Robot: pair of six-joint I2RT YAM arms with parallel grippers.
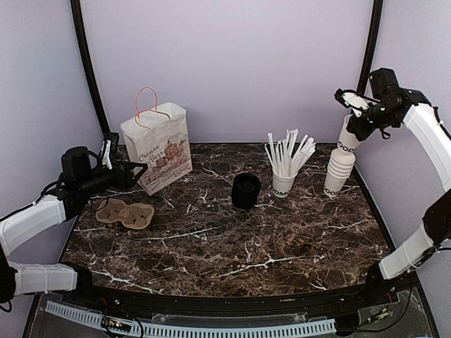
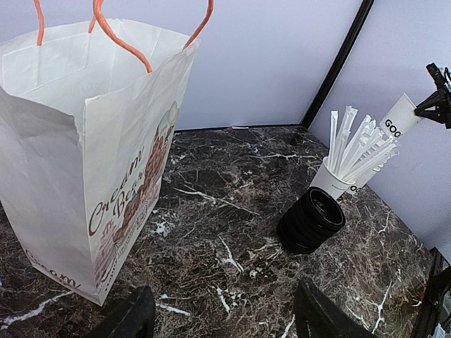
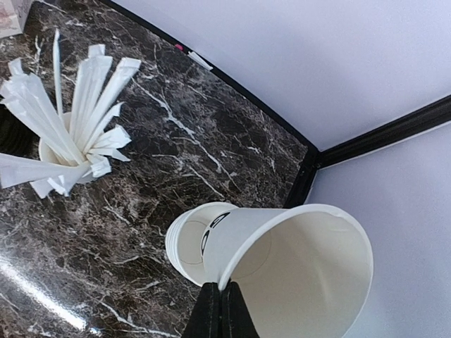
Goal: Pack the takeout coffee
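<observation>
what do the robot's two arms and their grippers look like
The left arm and the right arm both have smooth white tubular covers on their links, joined by black joint housings, with thin black cables near the joints. The left gripper has two broad, flat black fingers. The right gripper has slim black fingers that taper to narrow tips. No markings can be made out.

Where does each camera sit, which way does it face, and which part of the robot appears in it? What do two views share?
Top external: above and behind the arms, looking down on the dark marble table; both arms, left gripper and right gripper show.
Left wrist: low, facing across the table past the white paper bag with orange handles; its open fingers show.
Right wrist: raised, looking down at the lidless white paper cup its shut fingers pinch.
Shared: both wrist views show the white cup of white sticks.
</observation>
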